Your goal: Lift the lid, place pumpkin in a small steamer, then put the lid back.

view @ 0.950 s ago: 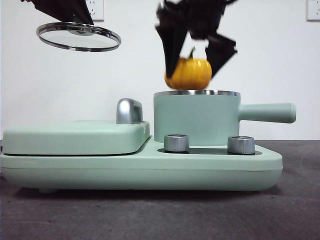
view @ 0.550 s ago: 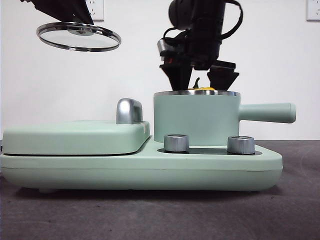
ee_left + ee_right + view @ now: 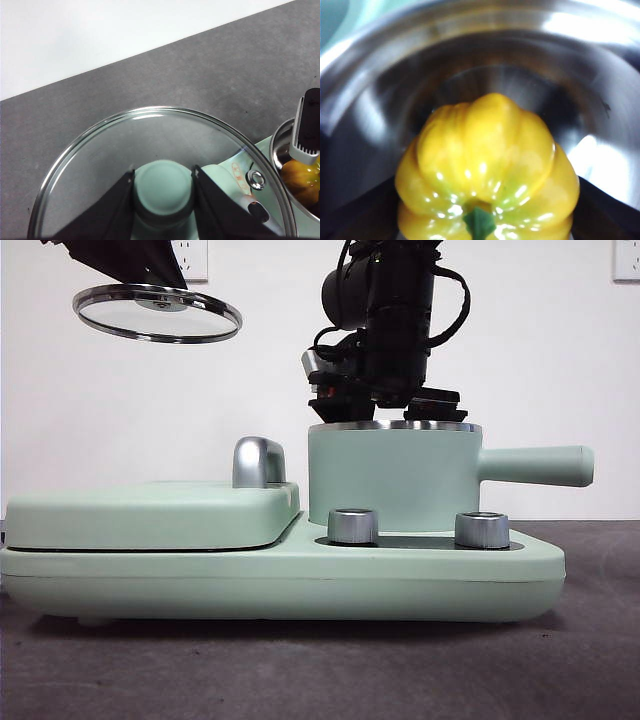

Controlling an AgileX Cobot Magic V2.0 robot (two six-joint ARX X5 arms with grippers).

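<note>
My left gripper (image 3: 163,173) is shut on the mint-green knob (image 3: 163,192) of the see-through lid (image 3: 100,150). It holds the lid (image 3: 157,313) level, high at the left and clear of the pot. The small steamer (image 3: 390,480) stands on the cooker base with its handle (image 3: 530,465) pointing right. My right gripper (image 3: 388,408) reaches down into the steamer's mouth, and its jaws press on both sides of the yellow-orange pumpkin (image 3: 485,160) inside the steel bowl (image 3: 380,100). In the front view the pot wall hides the pumpkin. The left wrist view shows the pumpkin (image 3: 300,176) in the pot.
A wide flat mint-green griddle cover (image 3: 150,515) with a chrome handle (image 3: 258,462) lies left of the steamer on the same base (image 3: 300,585). Two steel knobs (image 3: 353,526) (image 3: 482,530) stand in front of the pot. Grey table all round, white wall behind.
My right gripper has come down with the pumpkin, from above the rim to inside the steamer, so the pumpkin has dropped out of the front view. The lid has stayed still.
</note>
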